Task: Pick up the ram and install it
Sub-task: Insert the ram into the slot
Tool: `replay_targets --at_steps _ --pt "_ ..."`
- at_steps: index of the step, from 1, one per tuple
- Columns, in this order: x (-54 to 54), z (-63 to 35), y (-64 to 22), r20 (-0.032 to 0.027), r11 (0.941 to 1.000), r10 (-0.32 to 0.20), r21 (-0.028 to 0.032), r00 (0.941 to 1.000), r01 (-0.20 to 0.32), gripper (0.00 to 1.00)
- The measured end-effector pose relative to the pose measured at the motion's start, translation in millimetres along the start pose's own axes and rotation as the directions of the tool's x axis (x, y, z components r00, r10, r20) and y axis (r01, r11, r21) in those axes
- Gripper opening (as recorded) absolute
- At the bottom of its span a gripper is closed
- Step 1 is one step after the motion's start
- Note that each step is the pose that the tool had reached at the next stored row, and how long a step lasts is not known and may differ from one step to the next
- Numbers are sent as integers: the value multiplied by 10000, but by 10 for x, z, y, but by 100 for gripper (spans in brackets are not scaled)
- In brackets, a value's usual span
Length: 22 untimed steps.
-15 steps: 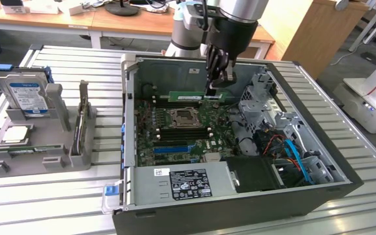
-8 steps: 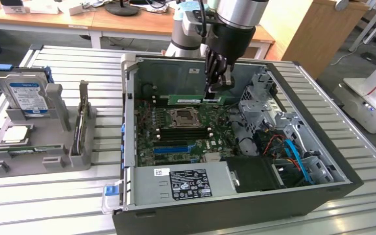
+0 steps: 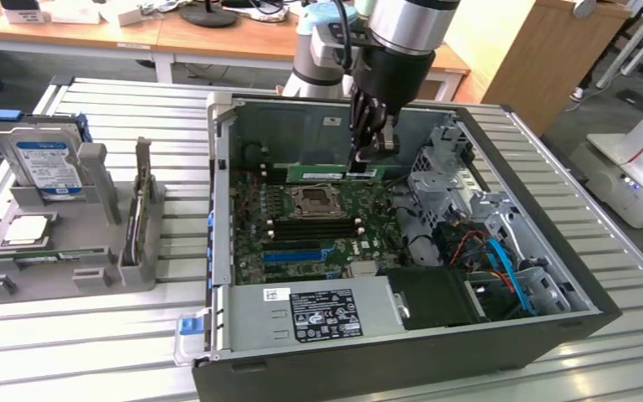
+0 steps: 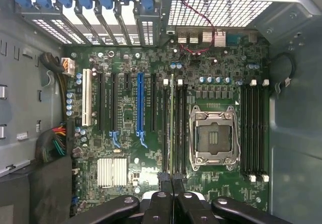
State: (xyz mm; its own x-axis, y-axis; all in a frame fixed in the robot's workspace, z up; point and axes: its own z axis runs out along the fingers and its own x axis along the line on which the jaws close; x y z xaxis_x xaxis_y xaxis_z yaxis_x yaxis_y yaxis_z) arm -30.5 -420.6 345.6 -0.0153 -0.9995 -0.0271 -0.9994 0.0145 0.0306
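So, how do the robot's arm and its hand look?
The arm is a silver-grey round tube with a pale blue joint cap and a black cable beside it. The hand is black, with slim linked fingers joined by round silver pins.

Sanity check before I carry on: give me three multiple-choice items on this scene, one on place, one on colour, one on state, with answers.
1. Where is the ram? A in the grey holder; B inside the computer case, over the motherboard; C on the wooden desk.
2. The long expansion slot's colour? A blue; B red; C yellow.
3. The gripper is: A wide open; B half open, empty; C shut on the ram.
Answers: 1 B, the green stick hangs beside the processor socket; 2 A, blue among black slots; 3 C, it clamps the stick's end.
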Motion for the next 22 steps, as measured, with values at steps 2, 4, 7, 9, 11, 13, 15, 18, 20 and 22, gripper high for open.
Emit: replay_targets --at_steps 2,4,7,9,11,13,15,18,20,22 --pt "0 1 0 2 10000 0 1 10000 0 12" --pt "0 2 9 1 10000 2 7 10000 -2 12" --pt "-1 4 30 1 10000 -3 34 10000 3 12" --pt "-1 43 41 3 10000 -8 48 10000 8 12" --pt "1 108 39 3 10000 -8 48 10000 8 12" --pt "2 132 38 4 10000 -8 48 10000 8 12" --pt "2 153 38 2 10000 -8 48 10000 8 12" --pt "3 186 37 3 10000 -8 48 10000 8 12" --pt "4 208 36 3 10000 -8 48 10000 8 12" --pt "4 234 35 4 10000 -8 49 10000 8 12"
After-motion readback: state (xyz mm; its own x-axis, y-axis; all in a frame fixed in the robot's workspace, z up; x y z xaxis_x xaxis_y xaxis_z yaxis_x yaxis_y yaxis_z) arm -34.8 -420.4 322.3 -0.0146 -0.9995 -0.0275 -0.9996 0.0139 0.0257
